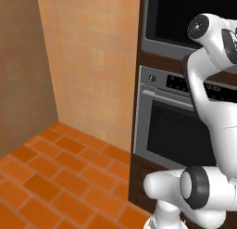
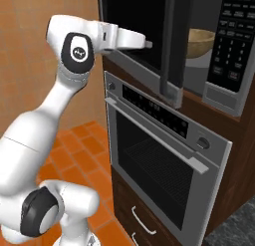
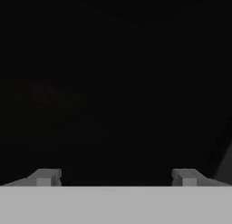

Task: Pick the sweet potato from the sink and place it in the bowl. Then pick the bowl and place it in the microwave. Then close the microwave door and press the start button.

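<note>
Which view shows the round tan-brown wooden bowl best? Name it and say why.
The right base view: the round tan-brown wooden bowl sits inside the black microwave, past the door's edge. The left base view gives just the microwave's dark front; the hand view is dark.

Wood-look tan bowl (image 2: 199,42) matt inside the black microwave (image 2: 226,46) with grey-steel trim, microwave door (image 2: 172,51) dark smooth glass, oven (image 2: 164,160) brushed steel with glossy dark window, floor (image 1: 55,177) matt orange tile, wall (image 1: 88,56) tan tile, arm (image 2: 55,115) glossy white plastic.
</note>
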Controlling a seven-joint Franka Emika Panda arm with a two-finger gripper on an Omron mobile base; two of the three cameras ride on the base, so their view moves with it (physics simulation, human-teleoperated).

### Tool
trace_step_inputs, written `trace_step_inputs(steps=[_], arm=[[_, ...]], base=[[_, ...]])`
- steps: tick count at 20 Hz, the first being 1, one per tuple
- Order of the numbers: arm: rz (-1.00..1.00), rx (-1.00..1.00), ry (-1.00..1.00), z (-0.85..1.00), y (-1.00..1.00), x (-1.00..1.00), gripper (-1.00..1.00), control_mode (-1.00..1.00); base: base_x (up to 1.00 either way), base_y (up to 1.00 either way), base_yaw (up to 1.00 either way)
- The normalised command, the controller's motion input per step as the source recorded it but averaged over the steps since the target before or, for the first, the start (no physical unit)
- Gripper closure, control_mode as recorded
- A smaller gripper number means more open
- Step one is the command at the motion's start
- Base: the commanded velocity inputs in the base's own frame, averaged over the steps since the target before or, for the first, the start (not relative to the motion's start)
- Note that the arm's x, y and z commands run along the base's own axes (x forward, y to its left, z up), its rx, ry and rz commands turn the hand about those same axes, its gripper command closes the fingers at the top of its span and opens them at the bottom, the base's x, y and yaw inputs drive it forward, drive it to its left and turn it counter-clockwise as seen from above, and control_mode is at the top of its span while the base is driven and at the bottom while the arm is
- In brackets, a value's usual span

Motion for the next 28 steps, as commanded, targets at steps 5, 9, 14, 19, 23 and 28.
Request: trace_step_inputs(steps=[5,9,14,19,23,28], arm=[[0.03,0.12,-0.14,-0.05,-0.24,0.50,-1.00,-1.00],[0.04,0.09,-0.11,-0.12,-0.42,0.52,-1.00,-1.00],[0.05,0.08,-0.10,-0.22,-0.41,0.62,-1.00,-1.00],[0.02,0.02,-0.13,-0.08,-0.03,-0.24,-1.00,-1.00],[0.00,0.00,-0.06,0.01,0.29,-0.94,-1.00,-1.00],[0.03,-0.01,-0.07,0.05,0.32,-0.90,-1.00,-1.00]], base=[[0.00,0.00,0.00],[0.00,0.00,0.00],[0.00,0.00,0.00],[0.00,0.00,0.00],[0.00,0.00,0.00],[0.00,0.00,0.00]])
